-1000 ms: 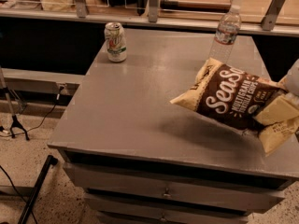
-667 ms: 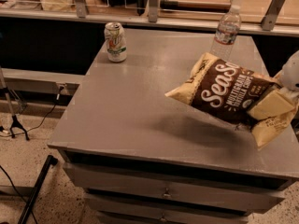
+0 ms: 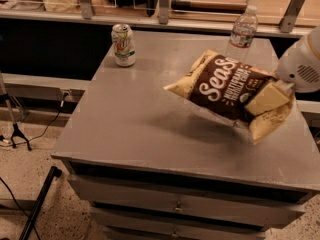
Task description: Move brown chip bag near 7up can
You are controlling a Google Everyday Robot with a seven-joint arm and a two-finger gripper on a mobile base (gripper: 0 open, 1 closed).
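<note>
The brown chip bag [image 3: 225,88], dark brown with pale yellow ends and white lettering, hangs tilted in the air above the right half of the grey table [image 3: 135,119]. My gripper [image 3: 267,98] comes in from the right edge and is shut on the bag's right end, with one pale finger lying across it. The 7up can [image 3: 123,44] stands upright at the table's back left corner, well to the left of the bag. The bag's shadow falls on the table under it.
A clear plastic water bottle [image 3: 243,33] stands at the back of the table just behind the bag. A railing with metal posts [image 3: 164,4] runs behind the table. Drawer fronts [image 3: 175,204] lie below the front edge. Cables and a stand sit on the floor at left.
The gripper has carried the bag a little to the left and away from the front edge. The can and bottle have not moved.
</note>
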